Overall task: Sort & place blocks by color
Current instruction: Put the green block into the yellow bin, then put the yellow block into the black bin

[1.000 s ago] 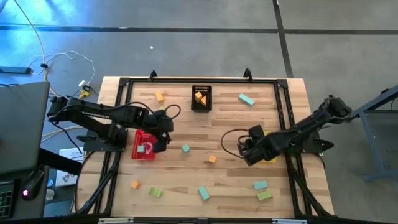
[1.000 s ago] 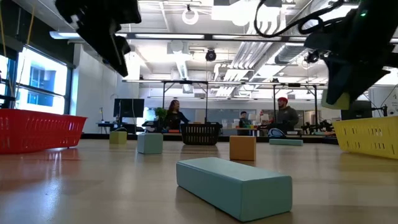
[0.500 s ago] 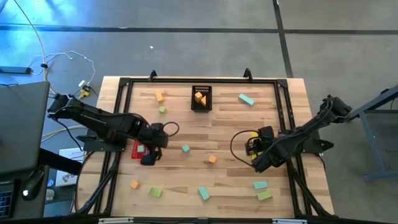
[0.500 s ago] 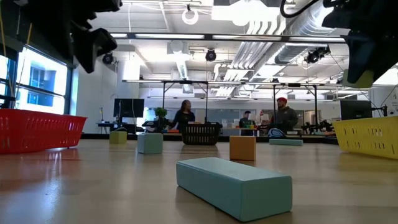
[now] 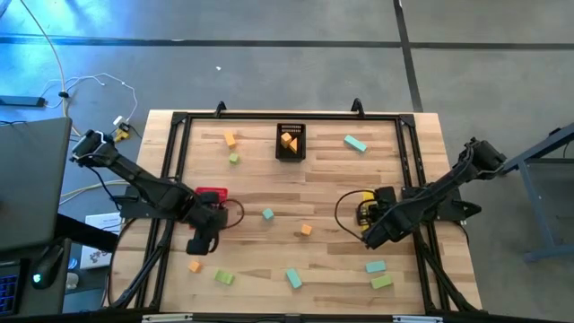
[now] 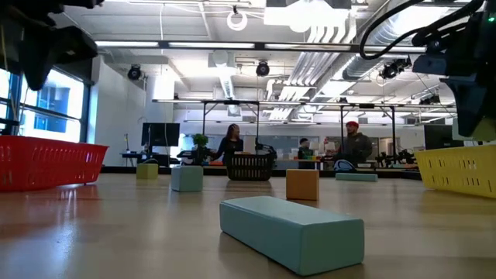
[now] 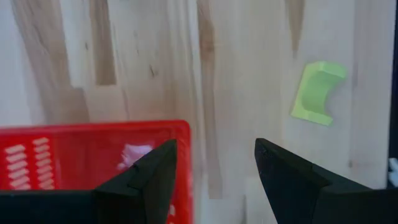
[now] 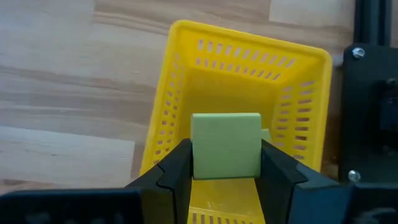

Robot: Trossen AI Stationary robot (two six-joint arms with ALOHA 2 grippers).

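Small orange, teal and light green blocks lie scattered flat on the wooden table. In the high view my left gripper (image 5: 199, 242) hovers open near the table's left side, just nearer than the red basket (image 5: 213, 193). Its wrist view shows the gripper (image 7: 214, 180) over that basket's corner (image 7: 93, 155), with a light green block (image 7: 317, 92) lying beyond. My right gripper (image 5: 375, 235) is shut on a light green block (image 8: 227, 146) above the yellow basket (image 8: 249, 93), which also shows in the high view (image 5: 366, 208). My right gripper pinches the light green block between its two fingers (image 8: 177, 171), which bear on two opposite side faces (image 8: 200, 149). It comes from above, pointing down. The block is lifted clear over the yellow basket's open top, its broad face level.
A black basket (image 5: 290, 142) with orange blocks stands at the far middle. Loose blocks include a teal cube (image 5: 268, 213), an orange cube (image 5: 306, 230), an orange block (image 5: 194, 266), and teal and green bars (image 5: 375, 266) near the right front. A black frame (image 5: 170, 161) borders the table. People stand in the room behind.
My left gripper has moved from just right of the red basket toward the table's near-left, its arm now covering more of the basket. My right gripper, still shut on the green block, has moved toward the near and right edges, uncovering the yellow basket in the high view.
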